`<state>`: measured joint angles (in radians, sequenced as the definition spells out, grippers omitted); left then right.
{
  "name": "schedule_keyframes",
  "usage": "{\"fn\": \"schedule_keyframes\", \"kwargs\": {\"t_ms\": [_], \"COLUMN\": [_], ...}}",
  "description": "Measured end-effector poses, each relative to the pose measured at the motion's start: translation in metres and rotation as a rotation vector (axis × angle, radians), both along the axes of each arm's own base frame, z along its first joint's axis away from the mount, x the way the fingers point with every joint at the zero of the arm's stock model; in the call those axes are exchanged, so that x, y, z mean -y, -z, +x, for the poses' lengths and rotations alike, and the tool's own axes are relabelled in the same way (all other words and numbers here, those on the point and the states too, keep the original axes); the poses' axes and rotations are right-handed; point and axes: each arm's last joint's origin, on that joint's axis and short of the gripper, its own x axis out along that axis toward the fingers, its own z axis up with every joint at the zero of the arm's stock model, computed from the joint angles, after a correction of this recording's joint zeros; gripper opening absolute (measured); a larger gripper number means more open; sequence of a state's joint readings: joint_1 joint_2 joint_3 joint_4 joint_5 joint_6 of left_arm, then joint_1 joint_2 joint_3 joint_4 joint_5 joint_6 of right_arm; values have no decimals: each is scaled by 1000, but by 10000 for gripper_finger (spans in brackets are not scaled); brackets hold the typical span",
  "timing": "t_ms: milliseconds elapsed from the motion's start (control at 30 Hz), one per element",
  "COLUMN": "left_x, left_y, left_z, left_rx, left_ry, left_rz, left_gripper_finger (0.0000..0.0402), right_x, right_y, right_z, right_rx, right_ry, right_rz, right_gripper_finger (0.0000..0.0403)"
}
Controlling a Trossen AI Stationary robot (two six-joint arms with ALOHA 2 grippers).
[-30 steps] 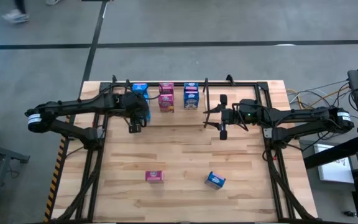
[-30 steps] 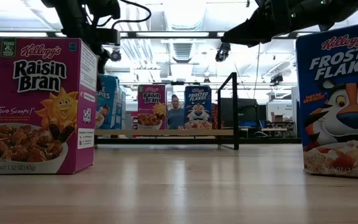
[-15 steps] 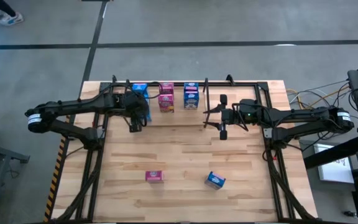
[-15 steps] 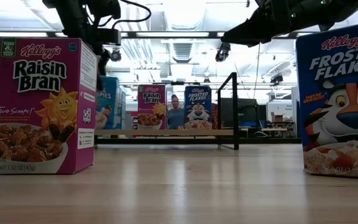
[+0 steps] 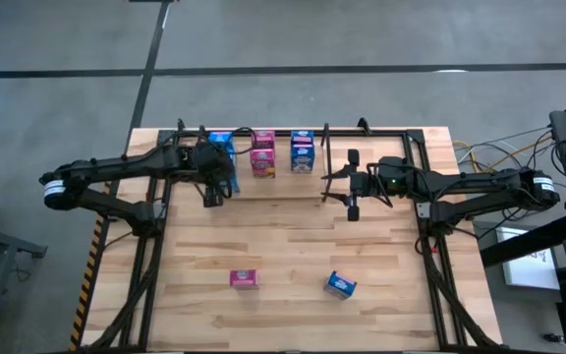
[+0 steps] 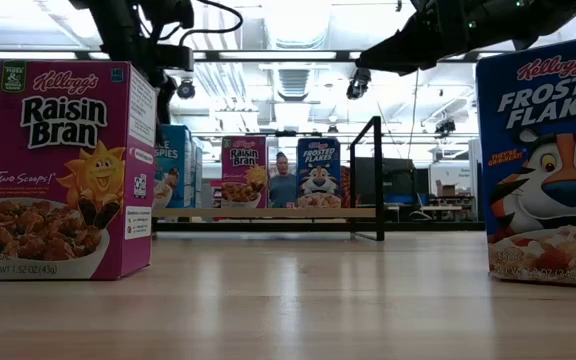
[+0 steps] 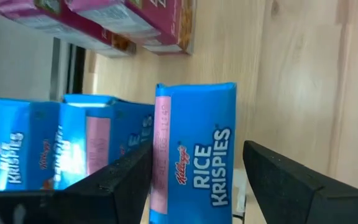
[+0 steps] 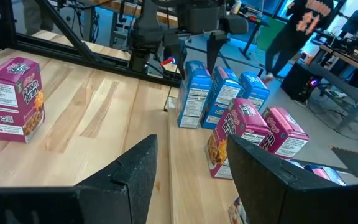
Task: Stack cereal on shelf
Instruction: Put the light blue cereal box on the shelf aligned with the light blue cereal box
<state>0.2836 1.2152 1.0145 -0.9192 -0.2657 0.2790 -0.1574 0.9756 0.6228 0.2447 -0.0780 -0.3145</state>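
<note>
Seen from above, the left end effector [image 5: 213, 197] sits in the upper left of the wooden table [image 5: 293, 246], right at the front blue Rice Krispies cereal box [image 7: 194, 152]. In the left wrist view that box stands between the two dark fingers [image 7: 114, 180], which are spread with a slim gap on each side, so the box is not gripped. More blue Rice Krispies boxes [image 7: 61, 143] stand just behind it.

The black wire-rod shelf [image 5: 293, 133] runs along the upper edge of the table. On it, upper centre of the overhead frame, stand the pink Raisin Bran boxes [image 5: 262, 153] and the blue Frosted Flakes boxes [image 5: 302, 151], side by side.

The right end effector [image 5: 353, 208] hangs above bare wood right of centre, its fingers partly spread and holding nothing.

Two boxes sit apart in the lower middle: a single pink Raisin Bran box [image 5: 245, 279] and a single blue Frosted Flakes box [image 5: 340, 285].

A person in a dark top [image 8: 303, 28] stands beyond the table.
</note>
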Motion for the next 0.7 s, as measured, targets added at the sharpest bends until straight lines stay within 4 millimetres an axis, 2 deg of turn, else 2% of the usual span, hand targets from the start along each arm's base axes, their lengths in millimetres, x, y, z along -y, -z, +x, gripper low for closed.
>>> {"fn": "schedule_keyframes", "kwargs": {"t_ms": [267, 433, 700], "left_x": [0, -1, -2], "left_y": [-18, -30, -35], "left_z": [1, 6, 16], "left_rx": [29, 120, 236], "left_ry": [-6, -26, -14], "left_rz": [2, 2, -23], "left_gripper_finger": [231, 231, 231], "right_x": [0, 0, 0], "right_y": [0, 0, 0], "right_z": [0, 0, 0], "right_rx": [0, 0, 0], "right_ry": [0, 0, 0], "right_rz": [0, 0, 0], "right_gripper_finger": [183, 183, 183]}}
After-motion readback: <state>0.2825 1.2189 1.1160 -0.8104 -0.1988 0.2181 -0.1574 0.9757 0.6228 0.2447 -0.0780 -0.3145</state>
